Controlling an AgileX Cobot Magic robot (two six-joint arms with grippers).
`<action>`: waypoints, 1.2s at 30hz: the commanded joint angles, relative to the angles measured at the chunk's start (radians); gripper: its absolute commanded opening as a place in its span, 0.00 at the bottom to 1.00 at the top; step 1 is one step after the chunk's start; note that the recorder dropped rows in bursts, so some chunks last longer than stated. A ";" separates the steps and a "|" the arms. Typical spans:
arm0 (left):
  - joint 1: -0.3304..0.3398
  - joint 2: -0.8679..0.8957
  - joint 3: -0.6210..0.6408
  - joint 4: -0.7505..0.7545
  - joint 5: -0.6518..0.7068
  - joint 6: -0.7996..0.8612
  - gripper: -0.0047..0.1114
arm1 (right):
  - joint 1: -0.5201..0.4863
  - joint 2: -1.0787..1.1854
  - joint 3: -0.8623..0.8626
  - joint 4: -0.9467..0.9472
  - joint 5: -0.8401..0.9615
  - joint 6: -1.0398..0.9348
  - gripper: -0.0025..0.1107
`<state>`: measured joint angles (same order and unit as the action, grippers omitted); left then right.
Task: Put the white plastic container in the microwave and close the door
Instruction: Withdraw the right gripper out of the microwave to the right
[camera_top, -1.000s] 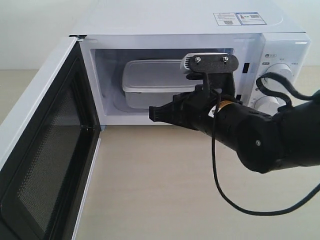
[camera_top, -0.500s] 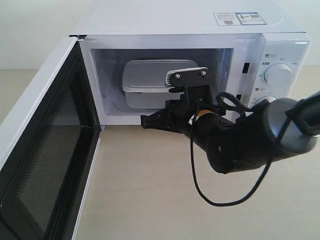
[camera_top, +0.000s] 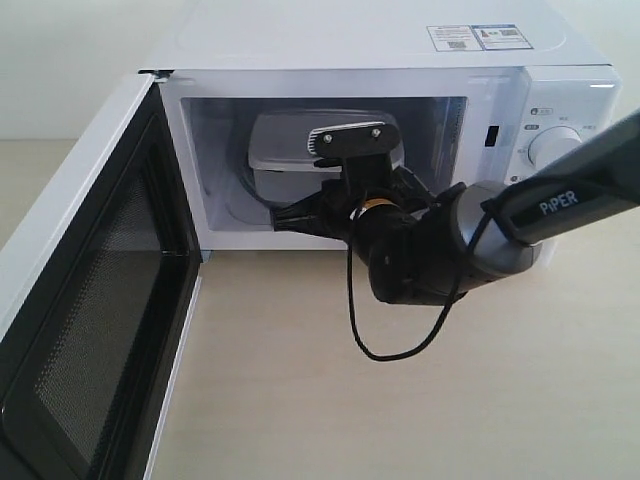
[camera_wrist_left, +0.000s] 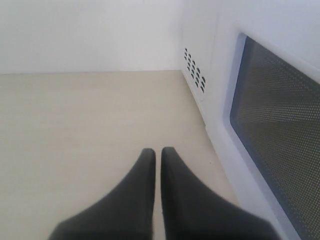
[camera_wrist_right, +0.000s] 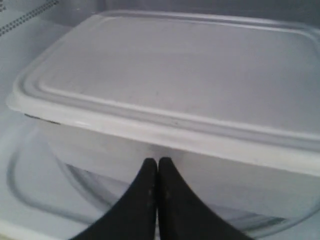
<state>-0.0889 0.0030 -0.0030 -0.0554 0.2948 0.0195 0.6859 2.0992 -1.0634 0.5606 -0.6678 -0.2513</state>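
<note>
Swinging leftward across the opening over the last second, the right arm has brought the right gripper (camera_top: 283, 218) up to the mouth of the microwave (camera_top: 350, 40), with its wrist camera now in front of the container (camera_top: 285, 140). In the right wrist view the right gripper (camera_wrist_right: 158, 162) has its two black fingers (camera_wrist_right: 145, 200) pressed together with nothing between them. Their tips meet the near side wall of the container (camera_wrist_right: 175, 75), just under the lid's rim. Beyond the fingers the container sits inside the cavity on the glass turntable (camera_wrist_right: 30, 185), lid on. The door (camera_top: 90, 300) stands wide open, well to the side of those fingers, mesh inner face showing. Over the table (camera_wrist_left: 75, 125) the left gripper (camera_wrist_left: 158, 152) has its fingers nearly touching and holds nothing, with the outer face of the door (camera_wrist_left: 280, 140) just beside them.
</note>
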 joint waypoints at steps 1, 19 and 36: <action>-0.003 -0.003 0.003 -0.004 -0.001 -0.011 0.08 | -0.025 0.006 -0.029 0.006 -0.001 -0.009 0.02; -0.003 -0.003 0.003 -0.004 -0.001 -0.011 0.08 | 0.024 -0.191 0.076 0.018 0.259 -0.013 0.02; -0.003 -0.003 0.003 -0.004 -0.001 -0.011 0.08 | 0.022 -0.764 0.174 0.010 1.063 -0.031 0.02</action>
<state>-0.0889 0.0030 -0.0030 -0.0554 0.2948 0.0195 0.7077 1.4158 -0.8960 0.5824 0.3121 -0.2870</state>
